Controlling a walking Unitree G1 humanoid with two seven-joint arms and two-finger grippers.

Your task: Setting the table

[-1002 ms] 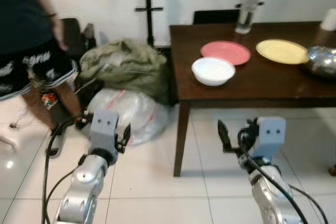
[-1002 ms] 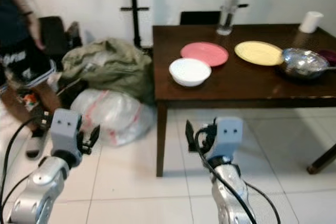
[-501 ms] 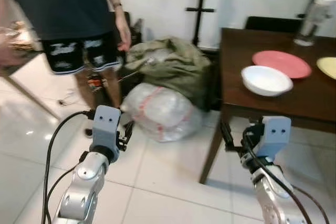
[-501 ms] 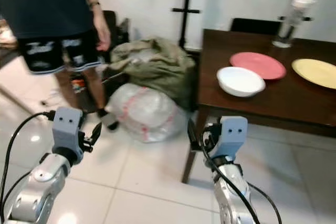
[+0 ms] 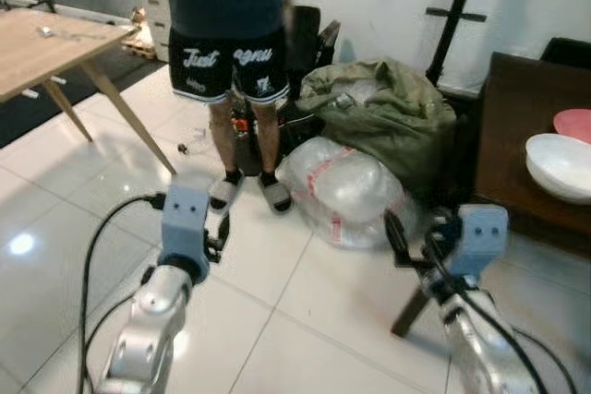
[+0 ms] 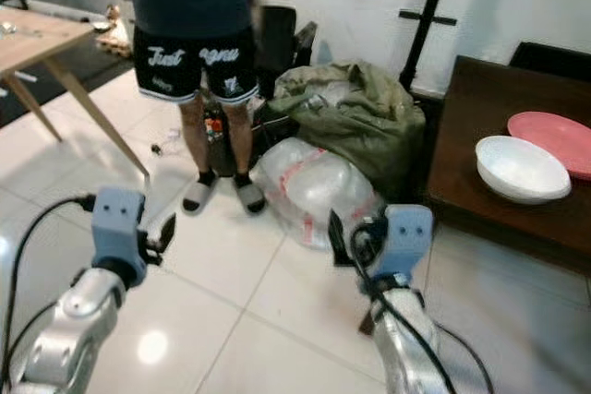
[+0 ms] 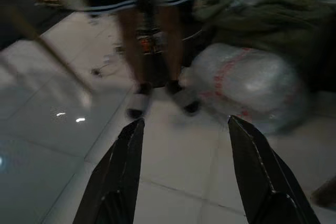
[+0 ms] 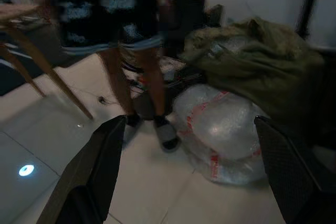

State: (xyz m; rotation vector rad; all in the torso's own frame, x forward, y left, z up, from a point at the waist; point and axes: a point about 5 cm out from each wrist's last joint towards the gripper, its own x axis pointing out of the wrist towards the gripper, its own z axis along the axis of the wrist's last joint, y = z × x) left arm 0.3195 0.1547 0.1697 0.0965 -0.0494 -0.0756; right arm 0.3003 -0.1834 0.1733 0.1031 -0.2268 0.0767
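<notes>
At the near left corner of the dark surface (image 6: 462,168) sits the white bowl (image 6: 522,168), pink plate (image 6: 554,131) just behind it. Left gripper (image 7: 184,182) and right gripper (image 8: 191,177) both hover over floor tiles, fingers spread wide, holding nothing. Person (image 6: 194,34) stands near the bags (image 6: 319,182). Judgement: face the dishes squarely before reaching, keep clear of the person.
</notes>
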